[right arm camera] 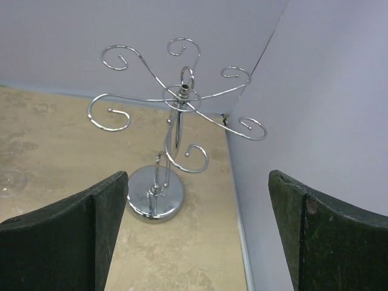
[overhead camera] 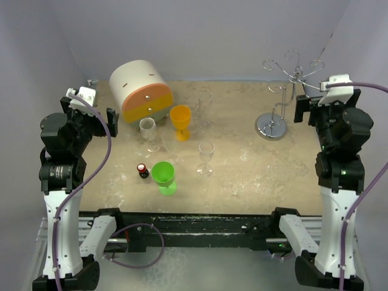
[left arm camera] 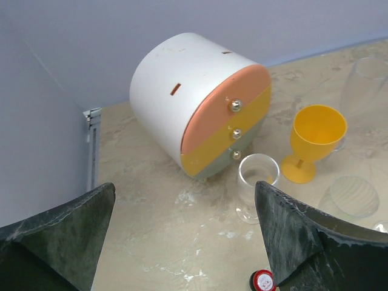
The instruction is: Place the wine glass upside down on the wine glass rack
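**Nothing gripped on either side**

Top view: the wine glass rack (overhead camera: 276, 118) stands upright near the back-right corner of the counter (overhead camera: 254, 176), its chrome base flat on the surface, just beside the right arm (overhead camera: 339, 139). The wine glass (overhead camera: 206, 159), clear, stands rim up approx. mid-counter, well apart from the rack, w/ bare counter between them. More clear glasses behind and left of it are faint & hard to count. An orange goblet (overhead camera: 180, 121), green goblet (overhead camera: 163, 177), small red-capped bottle (overhead camera: 142, 170) & round white drawer box (overhead camera: 140, 91) crowd the left half. The left arm (overhead camera: 63, 139) sits at the left edge. Fingers of both arms are hard to make out here.

Left wrist view: the left gripper (left arm camera: 185, 188) is released, fingers far apart, only counter between them. Ahead are the drawer box, the orange goblet and a clear tumbler (left arm camera: 257, 182). A tall glass is cut off at the picture's right side; the bottle is part hidden by a finger.

Right wrist view: the right gripper (right arm camera: 199, 176) is likewise spread wide, holding nothing. The rack is centred ahead, close to the right wall, w/ open counter to its left.
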Action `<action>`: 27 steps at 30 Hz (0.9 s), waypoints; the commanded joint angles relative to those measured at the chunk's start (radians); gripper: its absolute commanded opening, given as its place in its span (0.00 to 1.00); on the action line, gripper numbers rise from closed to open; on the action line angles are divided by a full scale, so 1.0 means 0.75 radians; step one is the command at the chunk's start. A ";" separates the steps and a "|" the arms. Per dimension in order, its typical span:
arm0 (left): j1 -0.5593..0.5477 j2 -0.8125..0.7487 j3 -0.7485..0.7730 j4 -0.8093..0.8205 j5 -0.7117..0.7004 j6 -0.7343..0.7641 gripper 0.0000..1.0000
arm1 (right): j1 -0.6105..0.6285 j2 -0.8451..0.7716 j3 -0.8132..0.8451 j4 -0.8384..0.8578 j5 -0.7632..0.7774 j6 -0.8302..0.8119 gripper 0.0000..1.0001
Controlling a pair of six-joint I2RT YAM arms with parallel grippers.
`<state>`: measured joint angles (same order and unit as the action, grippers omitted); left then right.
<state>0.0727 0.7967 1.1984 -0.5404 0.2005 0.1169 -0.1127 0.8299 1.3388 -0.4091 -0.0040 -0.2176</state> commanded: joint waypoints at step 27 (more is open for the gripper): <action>0.018 0.043 0.036 0.066 0.219 -0.023 0.99 | -0.009 0.599 0.199 0.073 0.111 0.264 0.84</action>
<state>0.0784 0.8322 1.2026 -0.5392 0.3428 0.1139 -0.1127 1.2842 1.4605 -0.3683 0.0624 -0.0273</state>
